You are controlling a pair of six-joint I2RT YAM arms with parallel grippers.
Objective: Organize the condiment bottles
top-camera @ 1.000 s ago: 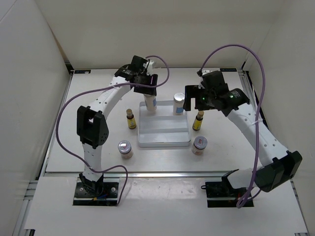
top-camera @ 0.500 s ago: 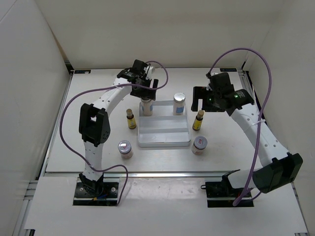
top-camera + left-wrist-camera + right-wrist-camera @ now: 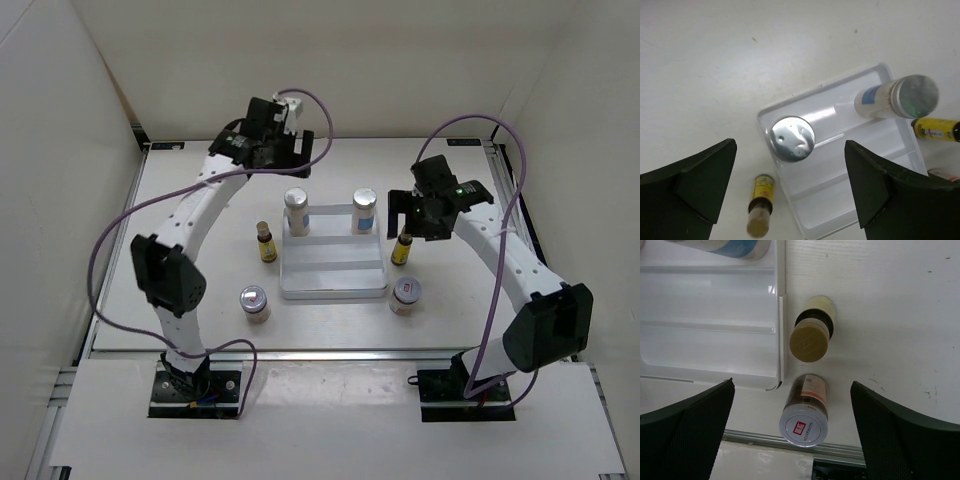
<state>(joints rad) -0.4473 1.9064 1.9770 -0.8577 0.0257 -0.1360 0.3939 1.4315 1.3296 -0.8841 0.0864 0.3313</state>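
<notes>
table: I see everything standing on it.
tray: centre.
left gripper: spread wide, empty, at the tray's 11 o'clock.
right gripper: spread wide, empty, over the 3 o'clock bottle.
white bottles: upright on the tray's 12 o'clock end.
jars: 7 and 5 o'clock.
amber bottles: 9 and 3 o'clock, beside the tray.

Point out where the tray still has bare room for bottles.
The tray is bare across its middle and near rows, in front of the two white bottles. Its far row is crowded; only the gap between them is free.
</notes>
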